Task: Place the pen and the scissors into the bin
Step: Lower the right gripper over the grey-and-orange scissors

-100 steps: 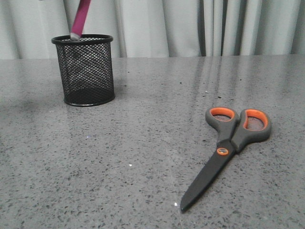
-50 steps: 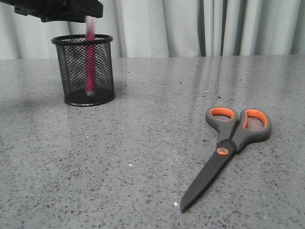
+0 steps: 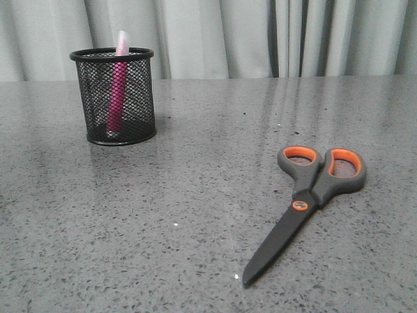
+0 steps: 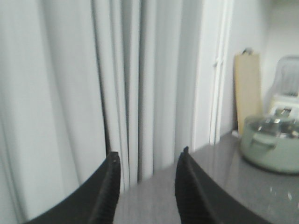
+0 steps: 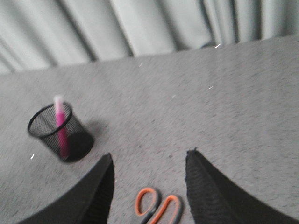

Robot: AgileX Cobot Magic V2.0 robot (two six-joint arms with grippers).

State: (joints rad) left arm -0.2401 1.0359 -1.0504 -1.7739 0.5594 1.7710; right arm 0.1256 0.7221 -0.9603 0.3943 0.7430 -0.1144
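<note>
Scissors: flat on the bench, lower right, blades closed, unmoved. Bin: upper left, upright. Pen: now standing inside it, pale cap above the rim. Left gripper: gone from above the bin, jaws apart, empty. Right gripper: jaws apart, empty, above the scissors.

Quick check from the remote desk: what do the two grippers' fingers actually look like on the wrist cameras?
Both look alike. The left gripper and the right gripper each show two black fingers that curve inward and taper to a narrow tip, with a fine ribbed or knurled texture on the inner faces. No cables, labels or markings show in either wrist view, and the front view shows no arm.
</note>
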